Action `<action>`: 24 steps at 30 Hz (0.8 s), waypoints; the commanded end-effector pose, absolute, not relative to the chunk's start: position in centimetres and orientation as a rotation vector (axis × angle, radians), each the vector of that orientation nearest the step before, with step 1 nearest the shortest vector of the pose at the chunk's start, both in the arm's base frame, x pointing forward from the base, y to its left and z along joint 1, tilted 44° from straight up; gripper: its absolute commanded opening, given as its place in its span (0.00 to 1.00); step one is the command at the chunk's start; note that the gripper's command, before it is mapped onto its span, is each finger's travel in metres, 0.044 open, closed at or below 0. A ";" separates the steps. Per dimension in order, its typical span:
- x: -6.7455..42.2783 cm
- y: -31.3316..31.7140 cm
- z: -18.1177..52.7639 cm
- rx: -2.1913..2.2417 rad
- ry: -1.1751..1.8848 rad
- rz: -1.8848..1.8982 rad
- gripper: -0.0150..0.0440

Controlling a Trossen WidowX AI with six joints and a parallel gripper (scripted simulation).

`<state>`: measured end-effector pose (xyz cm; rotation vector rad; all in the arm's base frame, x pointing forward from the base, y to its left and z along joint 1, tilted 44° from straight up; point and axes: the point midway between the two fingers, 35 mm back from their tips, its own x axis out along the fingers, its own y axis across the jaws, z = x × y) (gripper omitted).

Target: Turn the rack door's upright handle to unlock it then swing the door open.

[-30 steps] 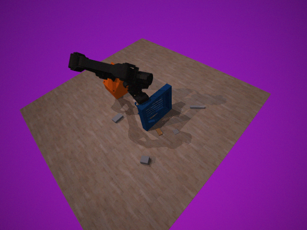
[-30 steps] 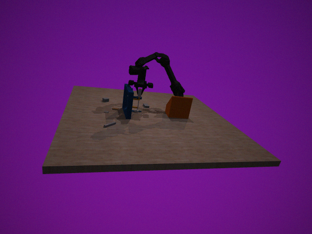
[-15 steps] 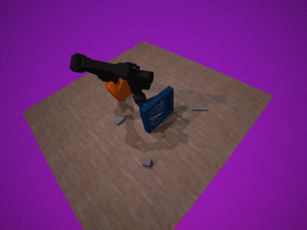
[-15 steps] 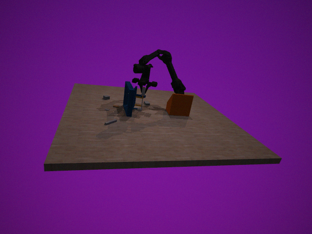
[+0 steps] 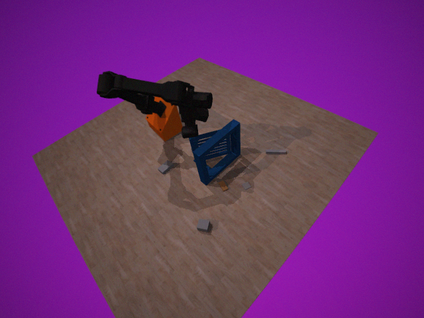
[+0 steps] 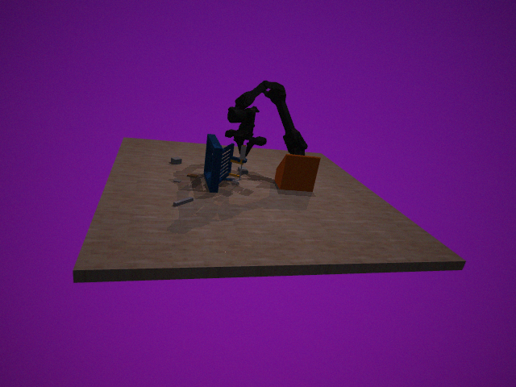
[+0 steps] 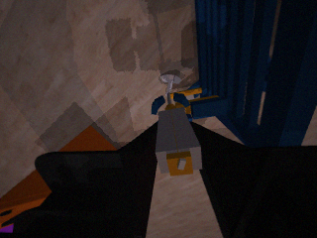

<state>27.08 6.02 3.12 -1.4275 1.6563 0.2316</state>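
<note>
Wood-topped table (image 5: pixel 144 218) (image 6: pixel 266 233), its far end carrying the black arm (image 5: pixel 144 85) (image 6: pixel 285 112). Arm arches high over the top; an orange wedge-shaped block (image 5: pixel 164 124) (image 6: pixel 297 172) stands by its foot, well apart from the rack in the exterior view.

Blue rack frame (image 5: pixel 217 138) (image 6: pixel 211 162), upright, around the middle of the table. Slatted blue door (image 5: pixel 210 145) (image 6: pixel 225 162) (image 7: pixel 220 50) ajar, swung out of the frame at a slant toward the arm's side; clearly short of square to the frame.

Loose pieces lying about: grey block (image 5: pixel 203 224) (image 6: pixel 176 160), well apart from the rack; second grey block (image 5: pixel 165 167) (image 6: pixel 242 170), on the door's side; long grey bar (image 5: pixel 276 152) (image 6: pixel 183 201) beyond the frame's other end; flat orange piece (image 5: pixel 223 185) (image 6: pixel 193 175) just beside the frame's foot; thin grey tile (image 5: pixel 246 185) (image 6: pixel 176 181) near it. None of these seen touching the frame.

Upright handle (image 6: pixel 243 151) (image 7: pixel 178 136): stands out from the door on blue and orange brackets, on the side facing the arm. Grey grip, box-shaped, with an orange patch on its end; thin pale rod below it, running down toward the table.

Gripper (image 6: pixel 244 153) (image 7: pixel 173 126) reaches down from above, fingers closed on the grey grip, one to each side.
</note>
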 end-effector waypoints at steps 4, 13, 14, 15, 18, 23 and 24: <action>26.2 6.6 2.4 -1.339 1.640 0.143 0.29; 25.0 7.6 1.3 -1.245 1.623 0.042 0.29; 24.9 7.7 1.2 -1.235 1.621 0.031 0.29; 24.7 7.9 1.0 -1.224 1.618 0.020 0.29; 24.3 8.2 0.6 -1.192 1.611 -0.013 0.29; 23.7 8.9 -0.1 -1.135 1.597 -0.072 0.29; 23.6 9.1 -0.2 -1.123 1.594 -0.083 0.29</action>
